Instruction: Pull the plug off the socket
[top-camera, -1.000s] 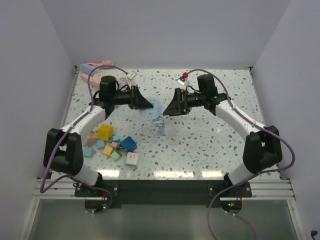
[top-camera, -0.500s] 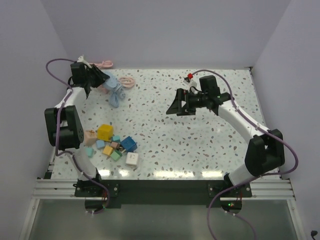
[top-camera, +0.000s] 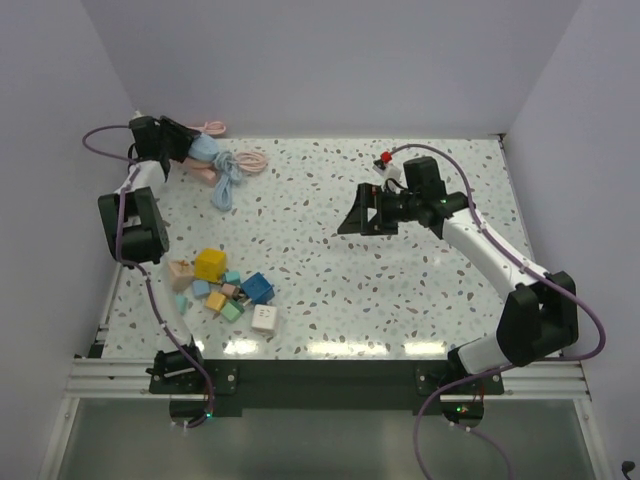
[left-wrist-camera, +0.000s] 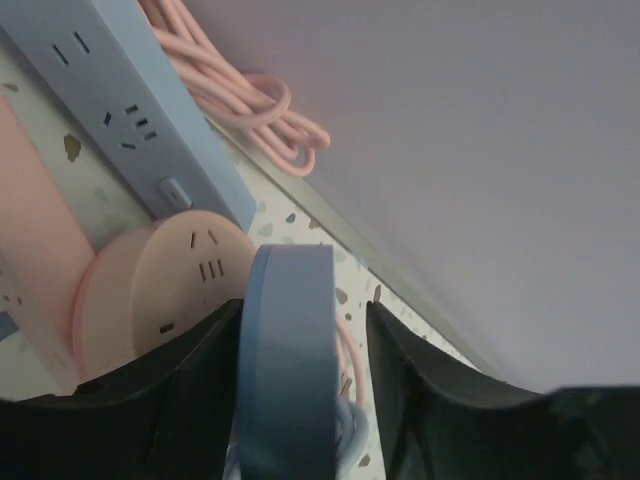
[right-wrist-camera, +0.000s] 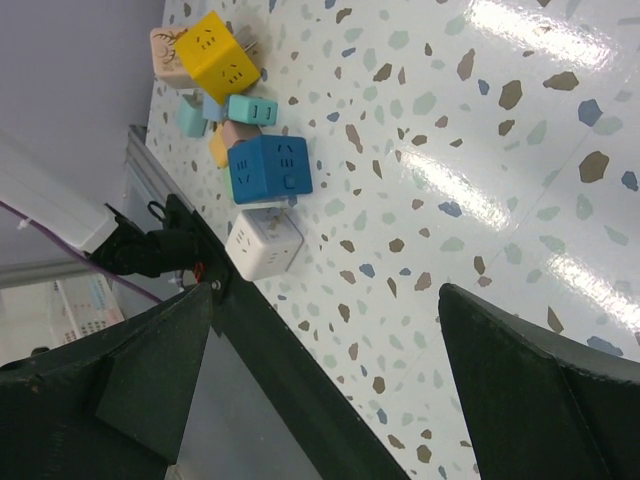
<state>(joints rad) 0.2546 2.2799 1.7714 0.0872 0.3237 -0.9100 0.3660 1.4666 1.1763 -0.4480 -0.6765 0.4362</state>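
My left gripper (top-camera: 190, 148) is at the far left corner of the table, by the back wall. Between its fingers stands a blue round socket (left-wrist-camera: 285, 370), seen edge-on in the left wrist view. The socket rests against the left finger, with a thin gap on the right finger's side. Its blue cable (top-camera: 225, 185) trails in a loose bundle onto the table. I cannot make out the plug. My right gripper (top-camera: 347, 212) hovers over the middle right of the table. In the right wrist view, my right gripper (right-wrist-camera: 325, 295) is open and empty.
A blue power strip (left-wrist-camera: 130, 110), a pink round socket (left-wrist-camera: 160, 290) and coiled pink cable (top-camera: 250, 162) lie at the far left corner. Yellow (top-camera: 210, 264), blue (top-camera: 258, 288) and white (top-camera: 264, 318) cube sockets cluster with several small ones near the left front.
The left arm swung from the table's middle to the far left corner, carrying the blue round socket and its cable. The right gripper drew back slightly to the right, still open.
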